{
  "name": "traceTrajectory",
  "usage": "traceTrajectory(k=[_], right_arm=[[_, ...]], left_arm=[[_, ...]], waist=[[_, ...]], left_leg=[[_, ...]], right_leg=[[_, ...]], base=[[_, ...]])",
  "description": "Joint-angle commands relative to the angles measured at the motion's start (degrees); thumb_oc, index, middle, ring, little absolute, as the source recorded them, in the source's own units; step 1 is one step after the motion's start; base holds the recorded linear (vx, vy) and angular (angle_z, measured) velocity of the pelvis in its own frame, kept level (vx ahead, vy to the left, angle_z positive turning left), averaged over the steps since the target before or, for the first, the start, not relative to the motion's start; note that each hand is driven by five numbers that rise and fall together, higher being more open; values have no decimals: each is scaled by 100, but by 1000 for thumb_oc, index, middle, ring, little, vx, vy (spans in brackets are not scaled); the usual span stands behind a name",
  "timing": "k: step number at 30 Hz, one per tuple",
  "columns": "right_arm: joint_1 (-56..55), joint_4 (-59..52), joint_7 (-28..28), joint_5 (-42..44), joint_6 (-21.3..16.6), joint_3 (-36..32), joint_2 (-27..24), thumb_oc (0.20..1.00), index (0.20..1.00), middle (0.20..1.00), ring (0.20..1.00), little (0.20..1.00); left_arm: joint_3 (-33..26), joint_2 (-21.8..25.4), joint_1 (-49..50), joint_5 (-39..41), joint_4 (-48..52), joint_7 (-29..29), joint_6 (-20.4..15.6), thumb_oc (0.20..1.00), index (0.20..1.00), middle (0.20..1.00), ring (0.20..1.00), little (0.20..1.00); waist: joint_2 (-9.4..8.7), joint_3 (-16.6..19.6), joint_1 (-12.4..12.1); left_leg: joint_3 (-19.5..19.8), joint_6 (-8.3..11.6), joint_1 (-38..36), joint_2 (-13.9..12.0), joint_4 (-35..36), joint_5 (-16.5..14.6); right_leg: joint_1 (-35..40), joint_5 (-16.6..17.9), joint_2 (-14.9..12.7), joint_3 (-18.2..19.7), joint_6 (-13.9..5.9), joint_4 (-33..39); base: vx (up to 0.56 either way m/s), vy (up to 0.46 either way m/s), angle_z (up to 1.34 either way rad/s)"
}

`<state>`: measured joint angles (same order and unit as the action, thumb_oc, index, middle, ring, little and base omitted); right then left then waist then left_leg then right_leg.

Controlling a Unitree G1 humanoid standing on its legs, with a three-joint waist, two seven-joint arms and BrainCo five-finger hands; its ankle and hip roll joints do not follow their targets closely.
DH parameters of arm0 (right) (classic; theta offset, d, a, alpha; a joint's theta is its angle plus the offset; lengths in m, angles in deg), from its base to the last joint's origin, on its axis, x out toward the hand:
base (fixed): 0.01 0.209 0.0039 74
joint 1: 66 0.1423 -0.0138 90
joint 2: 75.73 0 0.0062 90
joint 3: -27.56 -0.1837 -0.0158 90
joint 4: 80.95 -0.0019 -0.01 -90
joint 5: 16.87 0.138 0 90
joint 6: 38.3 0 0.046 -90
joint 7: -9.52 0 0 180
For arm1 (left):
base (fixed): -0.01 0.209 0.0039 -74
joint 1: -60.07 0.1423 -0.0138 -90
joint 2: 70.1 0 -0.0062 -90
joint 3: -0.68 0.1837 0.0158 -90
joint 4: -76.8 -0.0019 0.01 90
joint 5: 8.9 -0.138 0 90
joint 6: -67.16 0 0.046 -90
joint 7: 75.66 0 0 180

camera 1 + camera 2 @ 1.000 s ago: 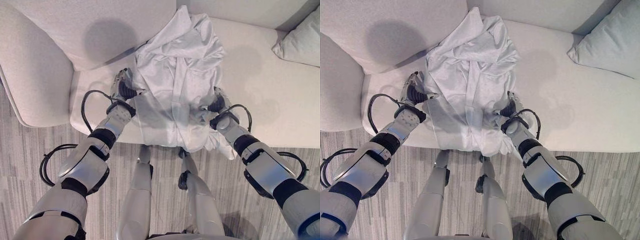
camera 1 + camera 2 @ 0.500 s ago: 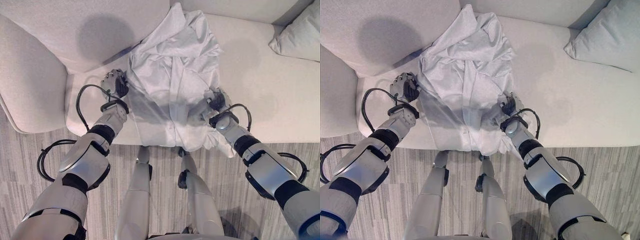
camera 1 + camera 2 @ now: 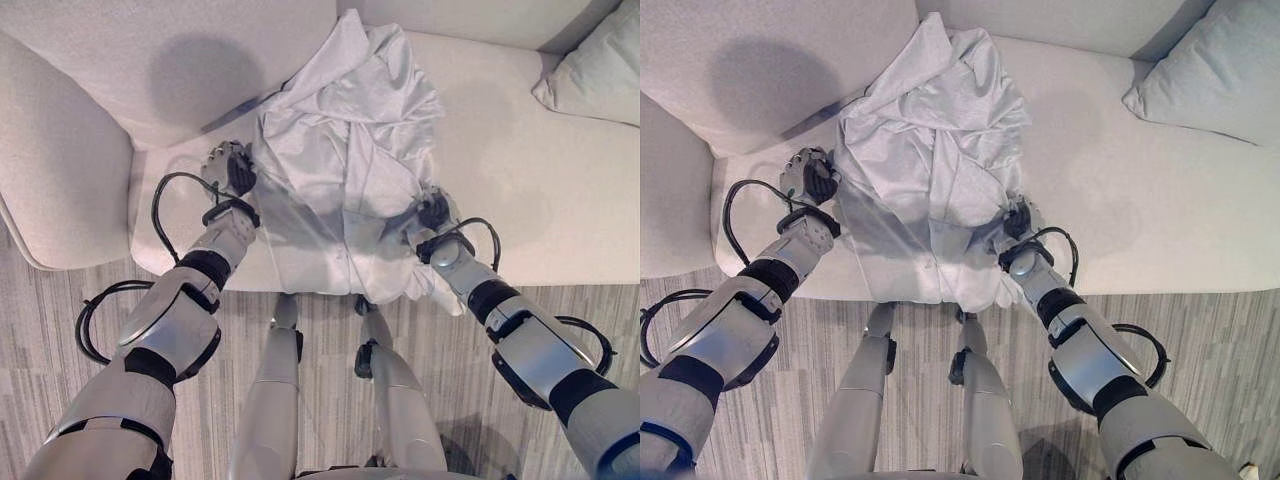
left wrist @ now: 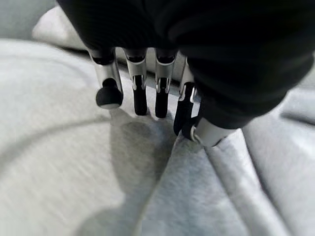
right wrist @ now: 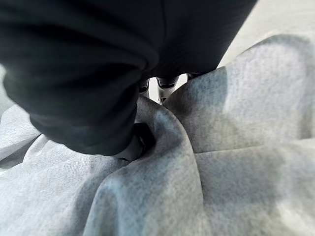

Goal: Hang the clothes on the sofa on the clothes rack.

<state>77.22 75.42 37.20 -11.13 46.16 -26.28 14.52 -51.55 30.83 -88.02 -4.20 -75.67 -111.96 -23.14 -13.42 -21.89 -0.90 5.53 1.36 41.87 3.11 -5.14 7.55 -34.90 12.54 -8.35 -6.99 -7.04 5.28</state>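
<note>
Shirt [image 3: 345, 170], pale grey and crumpled, lies on the sofa [image 3: 520, 190] seat, its upper part bunched against the backrest and its lower edge hanging over the seat's front. From the left eye, the left hand [image 3: 228, 170] sits at the shirt's left edge, right beside the cloth, its dark-tipped fingers bent inward. The right hand [image 3: 430, 212] is at the shirt's right side near the front of the seat, with cloth folded up around it. A cushion [image 3: 592, 75] rests in the far right corner, well apart from the shirt. Striped grey floor [image 3: 60, 330] runs in front of the sofa.

From the right eye the same layout shows: the left hand [image 3: 808, 178] touches the shirt's [image 3: 930, 170] left border, and the right hand [image 3: 1020, 222] is half buried in a fold at the right side. The cushion [image 3: 1210, 75] leans against the backrest.

In the left wrist view, the left hand's fingers [image 4: 139, 93] point down in a row, a little curled, their tips on the seat just at the shirt's [image 4: 206, 196] edge; the thumb [image 4: 206, 133] presses onto that edge beside the nearest fingertip, so the hand looks to be pinching the hem.

In the right wrist view, the shirt [image 5: 206, 162] bulges up over the right hand [image 5: 88, 73]; the fingers are nearly all hidden in the fold, and I cannot tell whether they are spread or closed on it
</note>
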Motion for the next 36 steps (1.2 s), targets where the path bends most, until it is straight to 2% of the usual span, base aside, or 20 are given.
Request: traceTrajectory(k=[1, 4, 9, 16, 19, 24, 32, 36], right_arm=[[-759, 34, -463, 307, 292, 108, 95, 200, 200, 200, 200, 200], [-928, -138, -403, 268, 283, -8, 102, 200, 200, 200, 200, 200], [-1261, -769, -335, 305, 134, -378, -100, 200, 200, 200, 200, 200], [-1724, -1699, -275, 283, -74, -925, -422, 200, 200, 200, 200, 200], [-2066, -2547, -234, 196, -245, -1251, -608, 200, 200, 200, 200, 200], [-2210, -3225, -192, 24, -303, -1520, -778, 200, 200, 200, 200, 200], [-2372, -4345, -150, -211, -342, -2098, -1085, 200, 200, 200, 200, 200], [-2545, -4682, -275, -273, -341, -2230, -1131, 200, 200, 200, 200, 200]], left_arm=[[-290, -1004, -30, 737, 657, 569, -699, 200, 200, 200, 200, 200], [-679, -890, 464, 1092, 1528, 361, -883, 200, 200, 200, 200, 200], [-1376, -500, 1206, 1142, 2784, 37, -1040, 200, 200, 200, 200, 200], [-2225, -363, 2285, 1206, 4003, 2, -1184, 200, 200, 200, 200, 200], [-2697, -312, 2801, 1247, 4597, 1, -1227, 200, 200, 200, 200, 200], [-2985, -258, 3061, 1135, 5132, 27, -1203, 200, 200, 200, 200, 200], [-3303, -158, 3259, 968, 5605, 127, -1165, 200, 200, 200, 200, 200], [-3341, -172, 3441, 959, 5691, 276, -1134, 200, 200, 200, 200, 200]], waist=[[626, -791, 219], [723, -791, 114], [860, -791, -57], [916, -791, -164], [956, -791, -231], [992, -791, -275], [1077, -784, -336], [1098, -517, -331]], left_leg=[[271, 125, -522, -396, 509, -180], [289, 121, -539, -374, 530, -182], [292, 141, -602, -366, 556, -209], [311, 153, -684, -348, 548, -215], [299, 170, -995, -366, 601, -272], [282, 190, -1294, -373, 616, -288], [231, 262, -2251, -358, 840, -278], [218, 268, -2501, -337, 965, -240]], right_leg=[[189, -358, 7, 231, -304, -332], [225, -384, 3, 192, -298, -334], [278, -426, -5, 147, -289, -349], [393, -460, -19, 100, -273, -371], [659, -539, 1, 116, -250, -404], [952, -589, -23, 114, -236, -439], [1823, -693, -69, 32, -240, -481], [2037, -709, -89, -24, -243, -471]], base=[[0, 0, 0], [14, -38, 1], [9, -28, 1], [3, -31, -4], [-8, -24, -4], [-7, -29, -2], [-13, -44, -1], [18, -19, 1]])
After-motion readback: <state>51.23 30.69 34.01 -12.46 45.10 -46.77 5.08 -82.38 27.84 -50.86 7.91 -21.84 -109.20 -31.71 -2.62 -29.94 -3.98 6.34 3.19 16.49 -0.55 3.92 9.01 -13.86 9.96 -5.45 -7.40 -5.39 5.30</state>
